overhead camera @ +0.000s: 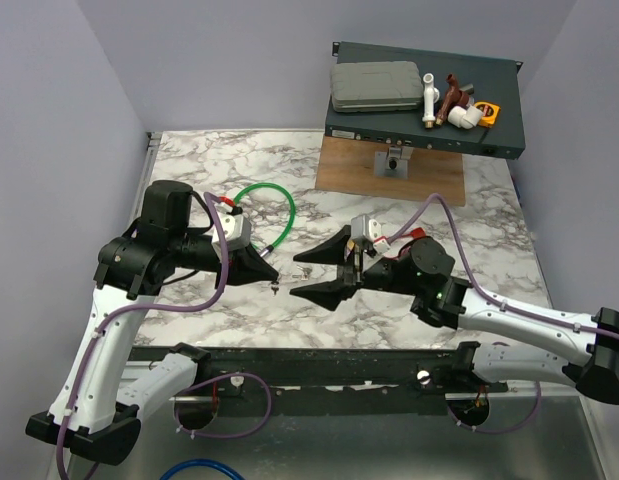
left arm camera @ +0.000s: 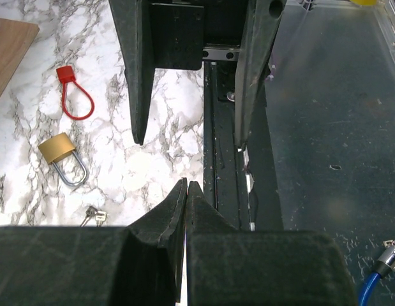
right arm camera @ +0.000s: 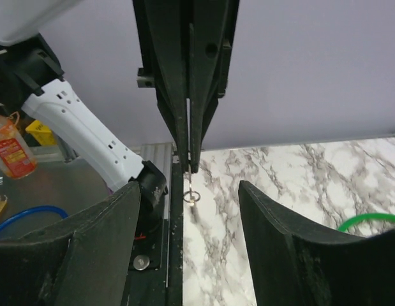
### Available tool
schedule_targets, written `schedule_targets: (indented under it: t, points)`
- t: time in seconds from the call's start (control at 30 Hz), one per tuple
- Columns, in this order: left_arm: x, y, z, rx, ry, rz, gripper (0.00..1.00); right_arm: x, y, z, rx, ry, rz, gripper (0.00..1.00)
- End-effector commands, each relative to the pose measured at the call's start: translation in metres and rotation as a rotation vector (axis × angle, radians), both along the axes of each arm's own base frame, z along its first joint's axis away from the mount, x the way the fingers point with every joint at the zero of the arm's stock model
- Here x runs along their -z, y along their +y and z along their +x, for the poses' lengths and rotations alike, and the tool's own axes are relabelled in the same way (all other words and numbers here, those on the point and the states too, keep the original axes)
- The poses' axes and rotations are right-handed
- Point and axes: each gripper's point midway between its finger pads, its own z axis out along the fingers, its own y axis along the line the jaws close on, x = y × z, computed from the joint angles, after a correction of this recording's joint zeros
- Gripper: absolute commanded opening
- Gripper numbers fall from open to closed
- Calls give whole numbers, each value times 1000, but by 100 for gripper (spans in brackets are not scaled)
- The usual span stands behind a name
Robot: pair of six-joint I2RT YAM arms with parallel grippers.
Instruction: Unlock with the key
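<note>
My left gripper [overhead camera: 275, 282] is shut on a thin metal key [right arm camera: 192, 195]. The key's small ring hangs just below the fingertips in the right wrist view. My right gripper [overhead camera: 294, 275] is open and empty, and its jaws face the left gripper's tip from the right. In the left wrist view a brass padlock [left arm camera: 57, 148] with a silver shackle lies on the marble. A red tag on a thin red cord loop [left arm camera: 73, 95] lies beyond it, and more small metal keys [left arm camera: 93, 215] lie nearer. The padlock and the red tag are partly hidden in the top view.
A green cable loop [overhead camera: 279, 200] lies on the marble behind the left gripper. At the back are a wooden board [overhead camera: 429, 175] with a small metal stand [overhead camera: 392, 160] and a black rack unit [overhead camera: 429, 125] with parts on it. A dark rail [left arm camera: 213, 159] and a metal tray [left arm camera: 337, 159] run along the near edge.
</note>
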Motion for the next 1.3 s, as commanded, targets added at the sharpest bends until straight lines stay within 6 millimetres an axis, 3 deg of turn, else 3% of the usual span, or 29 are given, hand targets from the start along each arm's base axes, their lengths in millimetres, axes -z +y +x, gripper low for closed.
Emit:
schedule_targets:
  t: [0.0,0.2,0.33,0.77,1.07,1.27]
  points:
    - [-8,0,-7,18,-12,-14,0,-15,4,-15,-128,-41,65,64]
    - [-9,0,-10,27,-12,-19,0,-12,11,-14,-226,9,39,49]
    - [-11,1,-12,29,-17,-23,0,-11,11,-5,-221,39,36,47]
    - [-15,-1,-10,28,-20,-34,0,-2,24,-14,-342,102,11,36]
    - [-19,-3,-9,29,-24,-42,0,2,28,-8,-321,114,8,24]
    - [-20,-4,-9,31,-24,-44,0,2,30,-9,-336,126,12,22]
